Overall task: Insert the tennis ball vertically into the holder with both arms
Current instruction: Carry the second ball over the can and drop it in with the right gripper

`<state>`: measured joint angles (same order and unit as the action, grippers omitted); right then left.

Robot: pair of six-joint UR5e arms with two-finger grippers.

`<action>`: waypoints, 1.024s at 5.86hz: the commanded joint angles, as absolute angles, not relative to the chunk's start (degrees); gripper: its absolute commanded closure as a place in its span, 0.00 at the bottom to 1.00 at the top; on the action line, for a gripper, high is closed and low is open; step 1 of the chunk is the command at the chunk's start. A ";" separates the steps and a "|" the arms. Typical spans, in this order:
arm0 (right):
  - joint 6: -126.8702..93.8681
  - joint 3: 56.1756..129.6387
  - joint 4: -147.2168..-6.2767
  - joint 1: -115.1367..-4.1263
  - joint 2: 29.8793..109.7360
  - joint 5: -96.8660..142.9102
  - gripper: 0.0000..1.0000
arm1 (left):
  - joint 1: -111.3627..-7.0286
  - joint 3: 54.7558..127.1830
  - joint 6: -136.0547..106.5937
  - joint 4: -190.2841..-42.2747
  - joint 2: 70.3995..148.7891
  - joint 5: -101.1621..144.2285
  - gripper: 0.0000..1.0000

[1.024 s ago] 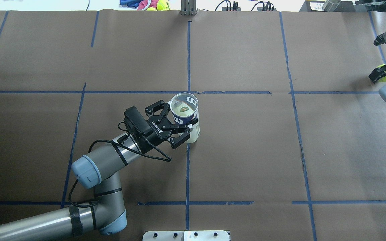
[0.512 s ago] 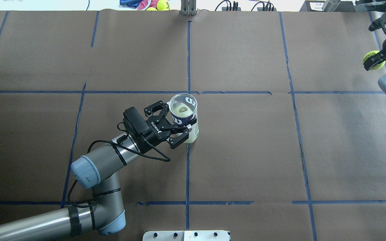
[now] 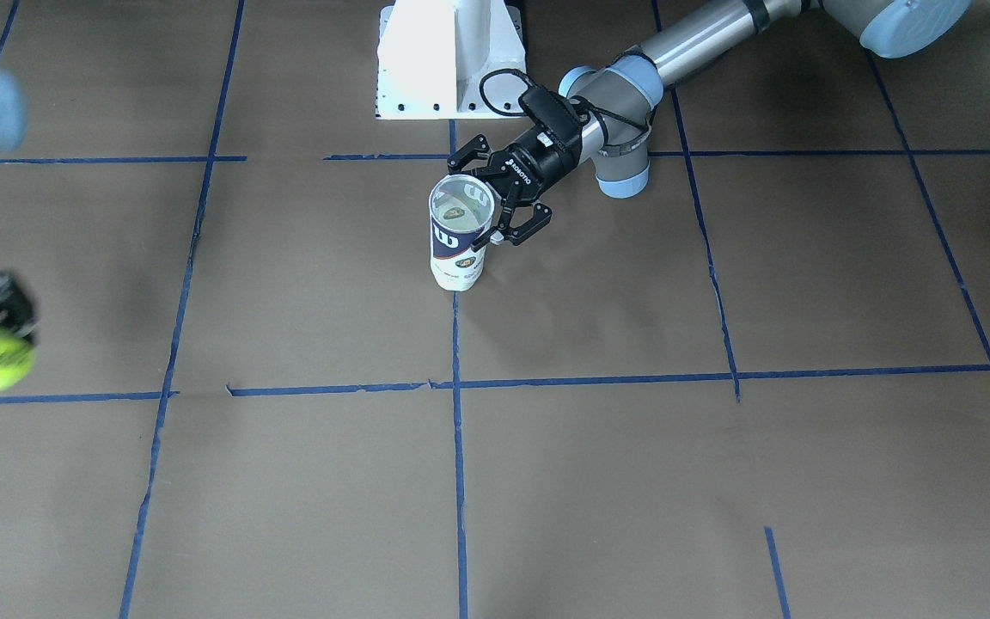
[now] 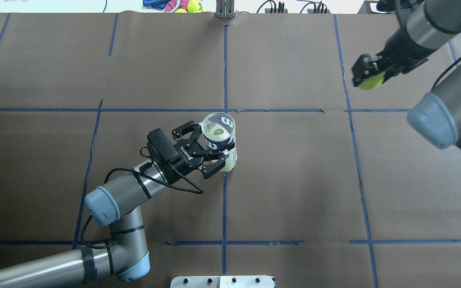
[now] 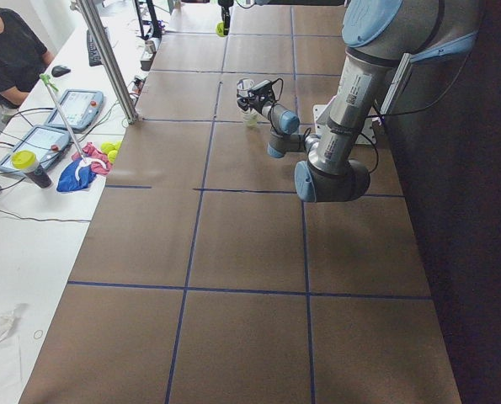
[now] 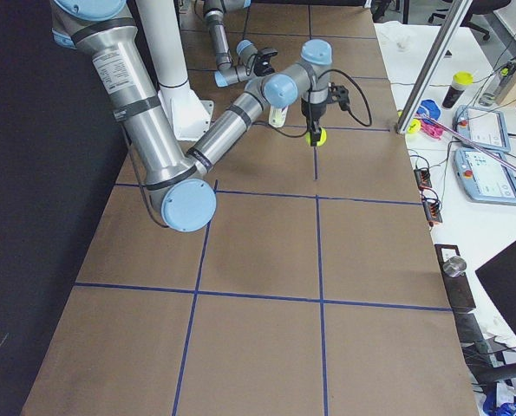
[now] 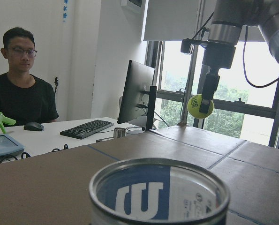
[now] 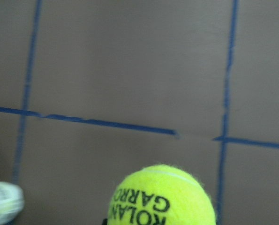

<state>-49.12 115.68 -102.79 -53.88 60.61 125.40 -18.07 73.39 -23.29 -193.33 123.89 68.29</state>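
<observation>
Jaws of the right gripper (image 4: 368, 77) are closed on the tennis ball (image 4: 370, 83), pinching it from two sides and carrying it clear of the table (image 4: 294, 180). Seen from overhead, the ball hangs over the far right part of the table, just right of a long blue tape line (image 4: 344, 80) that runs from far to near. In the right wrist view the ball (image 8: 160, 199) fills the lower edge, its black lettering upside down, with brown paper and crossed tape lines below it.

Well apart from the ball, to its left and nearer the robot, the holder (image 4: 219, 134) stands upright close to the table's middle, beside the crossing of the centre tape lines. Its open mouth faces up, and the navy and white label with the white "W" wraps its clear wall. The left gripper (image 4: 209, 145) reaches in from the near left with its jaws spread wide around the upper part of the holder, one finger on the far side and one on the near side, both pressed against it.

From the left wrist view the holder's rim (image 7: 158, 187) sits low in front, and the ball (image 7: 200, 105) hangs beyond it under the right arm (image 7: 221, 42). A person in a black shirt (image 7: 19, 93) sits at a white desk with a keyboard (image 7: 86, 129) and a monitor (image 7: 134, 93).
</observation>
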 commanded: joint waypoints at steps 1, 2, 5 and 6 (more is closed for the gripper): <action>-73.06 118.75 -103.20 -43.89 49.34 124.29 1.00 | -18.02 73.39 -23.29 -193.27 124.01 68.29 0.20; -75.21 115.78 -98.75 -41.07 47.91 120.80 1.00 | -18.02 73.39 -23.29 -193.18 124.01 68.29 0.20; -79.98 105.49 -94.57 -35.88 41.58 114.72 0.96 | -18.02 73.39 -23.29 -193.18 124.10 68.29 0.20; -79.20 106.60 -94.66 -35.60 42.79 114.78 0.82 | -18.02 73.39 -23.29 -193.27 124.01 68.29 0.20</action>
